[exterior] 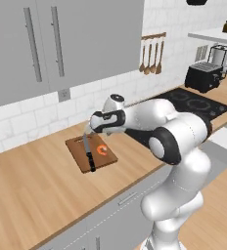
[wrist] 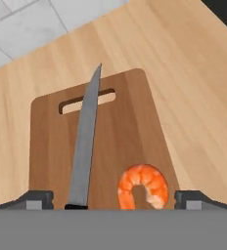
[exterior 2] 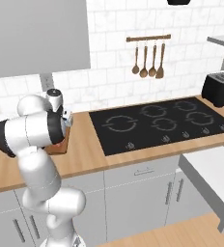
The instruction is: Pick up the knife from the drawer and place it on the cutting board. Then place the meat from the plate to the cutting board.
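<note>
Gripper (wrist: 113,199): fingers spread wide, holding nothing, above the board.
Cutting board (wrist: 130,127): on the counter (exterior: 32,185).
Knife (wrist: 84,146): flat on the board, blade crossing its slot.
Meat (wrist: 142,185): on the board, just beside the knife.

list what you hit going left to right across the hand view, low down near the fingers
left finger → knife → meat → right finger, with the knife and meat both lying on the board

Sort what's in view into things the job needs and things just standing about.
Job: knife, meat, cutting board, open drawer, open gripper.
Standing about: toaster, hob, hanging wooden spoons, wall cabinets.
</note>
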### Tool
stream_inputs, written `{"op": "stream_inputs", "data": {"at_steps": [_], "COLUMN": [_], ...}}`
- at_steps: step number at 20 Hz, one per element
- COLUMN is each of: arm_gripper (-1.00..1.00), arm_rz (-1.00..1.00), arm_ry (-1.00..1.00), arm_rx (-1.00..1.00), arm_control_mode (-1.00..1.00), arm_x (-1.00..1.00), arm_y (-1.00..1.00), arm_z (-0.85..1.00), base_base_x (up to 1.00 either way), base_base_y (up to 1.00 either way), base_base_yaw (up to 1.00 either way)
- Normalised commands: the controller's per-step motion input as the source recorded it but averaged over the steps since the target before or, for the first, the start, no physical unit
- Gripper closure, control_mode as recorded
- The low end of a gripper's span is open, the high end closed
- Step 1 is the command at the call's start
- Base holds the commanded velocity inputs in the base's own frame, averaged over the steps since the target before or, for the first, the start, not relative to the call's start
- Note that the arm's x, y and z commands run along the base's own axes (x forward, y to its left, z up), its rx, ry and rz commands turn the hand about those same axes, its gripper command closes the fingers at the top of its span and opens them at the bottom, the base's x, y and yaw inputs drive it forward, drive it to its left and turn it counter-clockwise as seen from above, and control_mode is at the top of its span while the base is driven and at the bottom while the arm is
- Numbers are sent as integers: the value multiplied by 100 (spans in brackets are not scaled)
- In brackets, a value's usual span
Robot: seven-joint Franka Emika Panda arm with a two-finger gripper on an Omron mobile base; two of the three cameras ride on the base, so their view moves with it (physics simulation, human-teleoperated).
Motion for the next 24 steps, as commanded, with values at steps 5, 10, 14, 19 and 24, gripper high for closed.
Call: {"op": "stream_inputs", "data": {"at_steps": [5, 10, 14, 19, 24], "arm_gripper": [-100, -100, -100, -100, -100], "arm_rz": [0, 0, 0, 4, 4], "arm_ry": [-19, -18, -21, -20, -12], "arm_rx": [-1, 0, 0, 0, 0], "arm_control_mode": [-100, -100, -100, -100, -100], "arm_x": [-88, -100, -99, -69, -63], "arm_y": [-23, -23, -25, -8, -9], "arm_z": [44, 41, 54, 95, 98], "base_base_x": [0, 0, 0, 0, 0], "base_base_y": [0, 0, 0, 0, 0], "base_base_yaw": [0, 0, 0, 0, 0]}}
